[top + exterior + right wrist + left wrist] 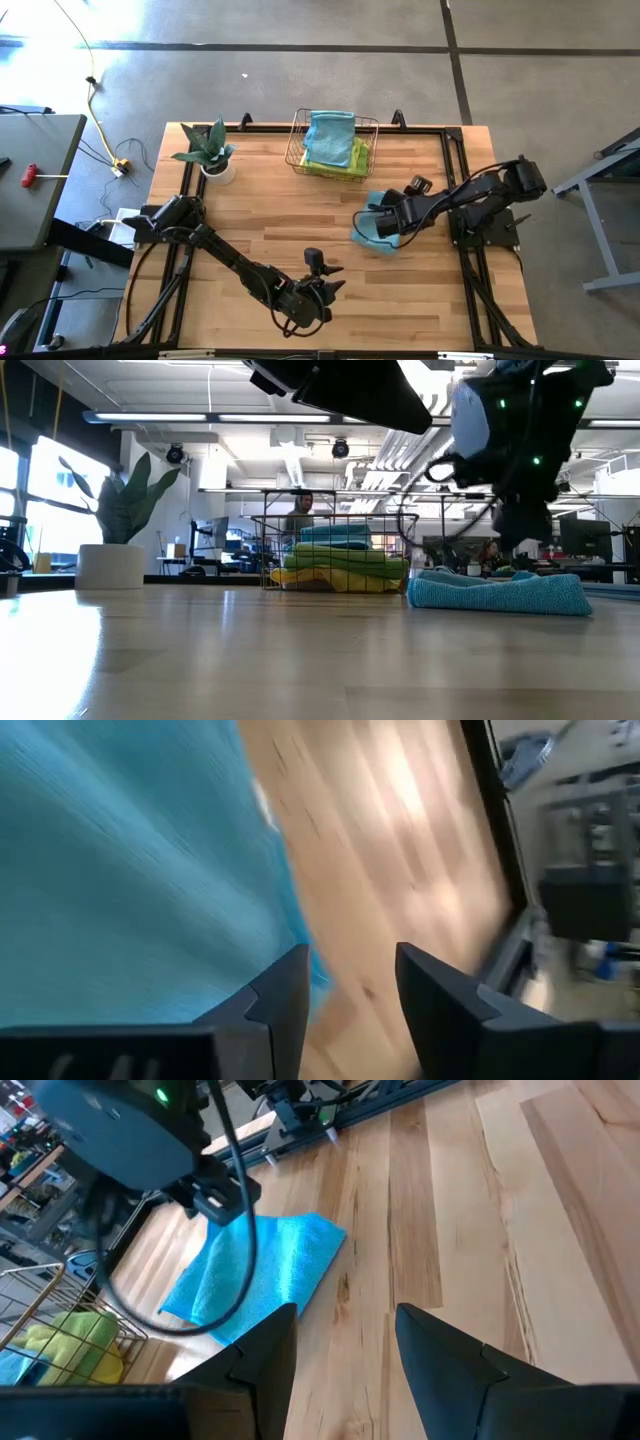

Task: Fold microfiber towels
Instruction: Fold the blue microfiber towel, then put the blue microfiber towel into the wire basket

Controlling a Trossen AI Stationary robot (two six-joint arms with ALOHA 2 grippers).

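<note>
A folded teal blue microfiber towel (374,232) lies on the pale wooden plank table (260,220), right of centre in the high view, its surface rumpled and its layers stacked. The right gripper (384,226) sits directly over that towel's right part; in the right wrist view its two dark fingers (285,995) stand apart with bare wood showing in the gap between them and the teal cloth just to one side, so the jaws are parted and hold nothing.

At the upper middle of the high view a wire mesh basket (300,128) holds more microfiber towels (332,140), teal on top with lime green and yellow beneath. A green spiky potted plant in a white pot (210,155) stands in the upper left part of the table, well apart from the basket.

The left gripper (318,283) waits near the lower middle edge of the table, clear of any cloth, its fingers (262,1355) spread apart and empty.

In the low view, a person (301,512) shows far behind the basket.
</note>
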